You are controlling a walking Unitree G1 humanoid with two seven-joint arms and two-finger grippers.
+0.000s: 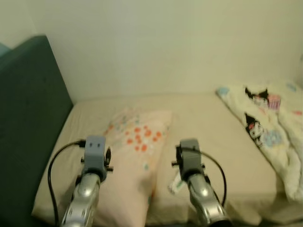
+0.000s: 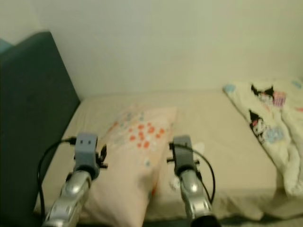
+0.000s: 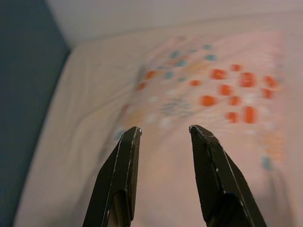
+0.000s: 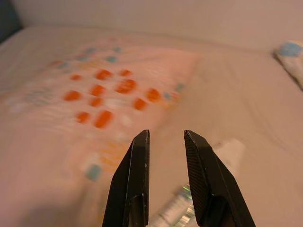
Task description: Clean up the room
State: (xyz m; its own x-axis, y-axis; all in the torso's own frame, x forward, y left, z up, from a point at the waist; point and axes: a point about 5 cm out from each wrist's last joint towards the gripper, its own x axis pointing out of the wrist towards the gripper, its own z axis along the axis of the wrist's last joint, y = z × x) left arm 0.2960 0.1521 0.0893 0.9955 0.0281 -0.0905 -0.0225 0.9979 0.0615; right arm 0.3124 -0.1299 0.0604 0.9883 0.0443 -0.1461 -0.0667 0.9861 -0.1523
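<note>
A pink pillow with orange and blue dots lies on the bed's beige sheet, close to the near edge. My left arm reaches over the pillow's left part. In the left wrist view the left gripper is open above the dotted fabric, with nothing between its fingers. My right arm hangs over the bare sheet to the right of the pillow. Its right gripper is open too and holds nothing. A small white tube with a green label lies on the sheet beside the pillow, just under the right gripper.
A dark teal headboard rises on the left. A crumpled white blanket with cartoon prints covers the bed's right side. A pale wall runs behind the bed. The mattress's near edge is just below my arms.
</note>
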